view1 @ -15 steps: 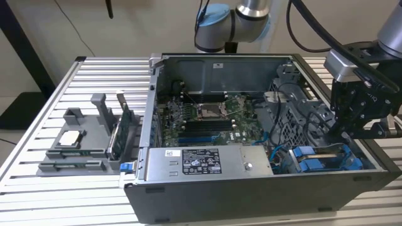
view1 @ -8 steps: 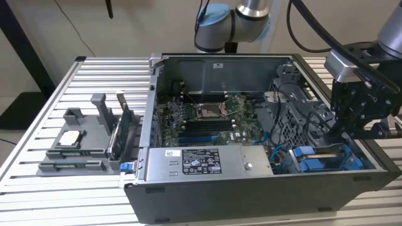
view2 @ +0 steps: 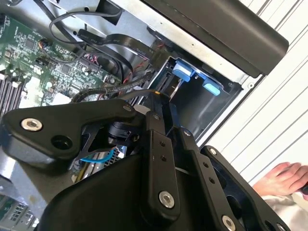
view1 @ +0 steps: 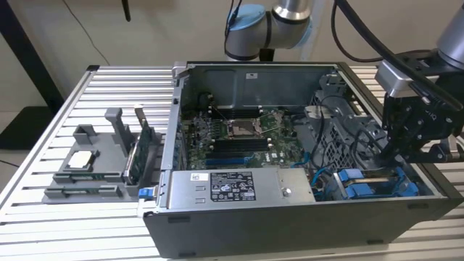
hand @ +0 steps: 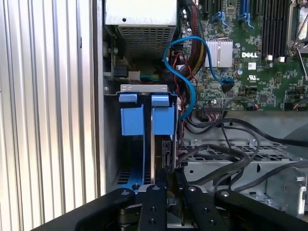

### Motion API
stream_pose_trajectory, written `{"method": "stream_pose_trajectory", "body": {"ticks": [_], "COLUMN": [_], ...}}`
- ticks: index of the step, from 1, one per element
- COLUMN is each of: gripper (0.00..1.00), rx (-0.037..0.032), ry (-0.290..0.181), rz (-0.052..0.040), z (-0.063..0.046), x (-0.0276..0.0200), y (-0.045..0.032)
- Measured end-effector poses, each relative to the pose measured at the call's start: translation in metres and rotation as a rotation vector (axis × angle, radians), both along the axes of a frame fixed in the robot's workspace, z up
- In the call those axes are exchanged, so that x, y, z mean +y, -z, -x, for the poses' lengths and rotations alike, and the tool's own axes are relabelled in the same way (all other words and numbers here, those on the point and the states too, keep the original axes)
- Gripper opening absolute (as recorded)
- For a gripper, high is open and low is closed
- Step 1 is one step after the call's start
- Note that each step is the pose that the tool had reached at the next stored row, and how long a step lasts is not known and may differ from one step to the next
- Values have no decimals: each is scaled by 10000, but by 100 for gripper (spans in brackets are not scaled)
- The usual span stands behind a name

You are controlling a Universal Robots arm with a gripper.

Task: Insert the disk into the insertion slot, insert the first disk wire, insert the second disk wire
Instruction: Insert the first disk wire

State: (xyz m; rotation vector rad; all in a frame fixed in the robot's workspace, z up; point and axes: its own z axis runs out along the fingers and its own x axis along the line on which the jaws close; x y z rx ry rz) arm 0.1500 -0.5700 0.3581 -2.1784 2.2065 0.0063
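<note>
The disk [hand: 167, 154] stands edge-on in the insertion slot [hand: 126, 159], a dark metal bay with blue plastic fittings [hand: 162, 120] at its mouth. My gripper [hand: 168, 179] is right behind the disk, its black fingers [hand: 154, 202] at the end of a black disk cable. In the exterior view the gripper [view1: 395, 157] reaches down into the case's near right corner, where the disk's [view1: 377, 178] thin edge shows between blue carrier parts [view1: 359, 190]. In the second wrist view the fingertips [view2: 161, 96] point into the bay [view2: 207, 106]. A blue wire [hand: 187, 86] loops beside the slot.
The grey power-supply box [view1: 239, 187] lies along the case's front, next to the bay. The green motherboard [view1: 239, 136] and black cable bundles [hand: 226, 154] sit close by. A grey fixture [view1: 94, 163] with parts stands on the slatted table at the exterior view's left. A person's hand [view2: 281, 178] rests outside the case.
</note>
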Motion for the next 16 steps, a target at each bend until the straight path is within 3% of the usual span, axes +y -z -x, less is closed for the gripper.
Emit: {"method": "stream_pose_trajectory", "body": {"ticks": [16], "gripper": [19], "rx": [0], "ry": [0], "rz": [-1], "z": [-2], "x": [-20], "y": [35]}}
